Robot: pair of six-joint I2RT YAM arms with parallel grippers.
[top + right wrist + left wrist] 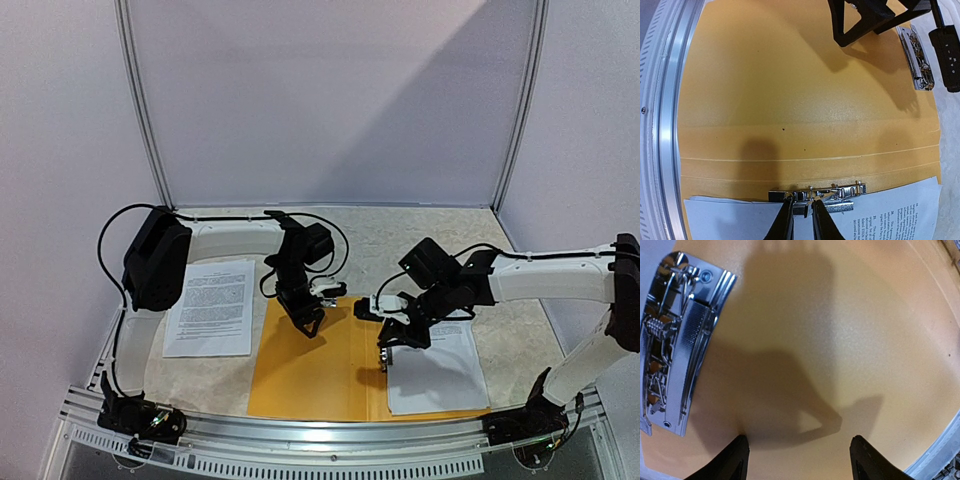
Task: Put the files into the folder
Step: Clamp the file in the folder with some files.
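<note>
My right tool (801,210) is down on the open folder (790,100). Its two fingers (785,220) are drawn almost together, pinching a small raised part of the metal clip (816,193) at their tips. That metal clip lies across the near edge of a stack of printed sheets (890,210), just beyond the folder's spine creases. The stack rests on the folder's right half, lines of small black text showing on the top sheet.

My left tool (798,440) hangs over the folder's left half with its fingers well apart and nothing between them, only bare orange-yellow plastic beneath. A second metal clip (677,340), chrome with a coiled spring, sits on that panel to one side of the tool and clear of both fingers.

From above, the folder (310,380) lies spread flat at the near side of the counter (400,235), touching the aluminium rail (330,430) along the front edge. The stack (440,375) covers most of its right panel. A single printed sheet (210,305) lies on the counter just left of the folder, outside it, near my left arm's elbow.
</note>
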